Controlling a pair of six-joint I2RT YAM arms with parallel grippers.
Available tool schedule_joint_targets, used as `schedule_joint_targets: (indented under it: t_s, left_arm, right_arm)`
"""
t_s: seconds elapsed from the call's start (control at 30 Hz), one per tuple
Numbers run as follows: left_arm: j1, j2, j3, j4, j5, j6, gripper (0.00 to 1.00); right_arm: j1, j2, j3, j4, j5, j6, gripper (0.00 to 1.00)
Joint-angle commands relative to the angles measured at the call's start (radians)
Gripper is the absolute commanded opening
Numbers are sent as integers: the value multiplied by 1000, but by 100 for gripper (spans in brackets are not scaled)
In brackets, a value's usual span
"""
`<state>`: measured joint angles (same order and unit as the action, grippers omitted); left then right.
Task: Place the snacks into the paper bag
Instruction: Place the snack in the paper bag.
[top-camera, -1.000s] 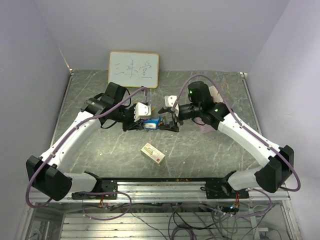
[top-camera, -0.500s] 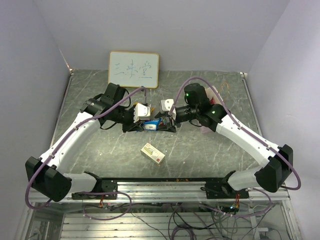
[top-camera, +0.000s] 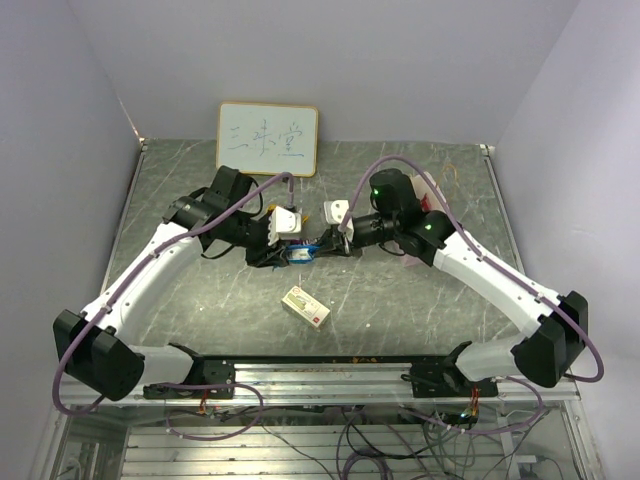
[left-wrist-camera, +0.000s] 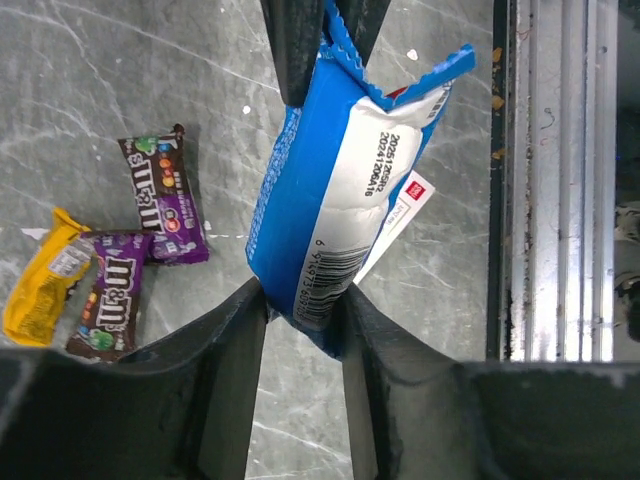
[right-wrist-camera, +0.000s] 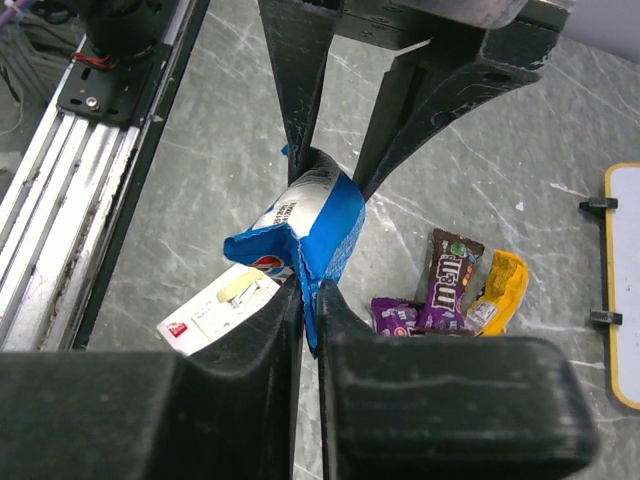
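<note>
Nearest, a small white, red and yellow box (top-camera: 306, 306) lies alone on the grey marbled table (top-camera: 420, 310). Just beyond it, the blue crisp bag (left-wrist-camera: 330, 190) is held between the two grippers. The left gripper (left-wrist-camera: 298, 300) stands part open, both fingers pressing the bag's puffed barcode end. The right gripper (right-wrist-camera: 308, 300) is nearly closed, pinching the crimped seam at the other end.

Only the wrist cameras clearly show the sweets on the table beyond the bag: two M&M's packets (left-wrist-camera: 160, 195) and a yellow wrapper (left-wrist-camera: 40, 290). Overhead, the grippers partly hide them.

Only the overhead camera shows the pale pink paper bag (top-camera: 431, 184), far right and partly under the right arm, well apart from the crisp bag. The whiteboard (top-camera: 267, 139) leans against the far wall.
</note>
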<state>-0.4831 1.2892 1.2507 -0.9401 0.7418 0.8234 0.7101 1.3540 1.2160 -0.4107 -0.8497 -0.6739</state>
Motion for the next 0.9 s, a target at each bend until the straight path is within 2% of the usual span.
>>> schedule_joint_targets:
  t_s: [0.0,0.07,0.2,0.37,0.5,0.57,0.87]
  left_arm:
    - [4,-4,-18,16,42,5,50]
    - [5,-17,-29,37,35,-1,57]
    - [5,-56,-56,97,-11,-55,69]
    - [8,-100,-64,148,-118,-120,74]
    - [11,-161,-82,220,-255,-178,76]
    - [12,-196,-99,269,-336,-208,82]
    - [28,-292,-183,409,-664,-328,97]
  right_arm:
    - [2,-38,-27,31,2,5,4]
    - [-2,-53,-42,35,21,5,0]
    - [-38,-86,-68,43,36,34,0]
    - [-121,-105,-50,-7,38,95,0]
    - [-207,-115,-22,-58,32,171,0]
    - [-253,-135,-16,-70,45,213,0]
    - [-418,-271,-4,-35,216,426,0]
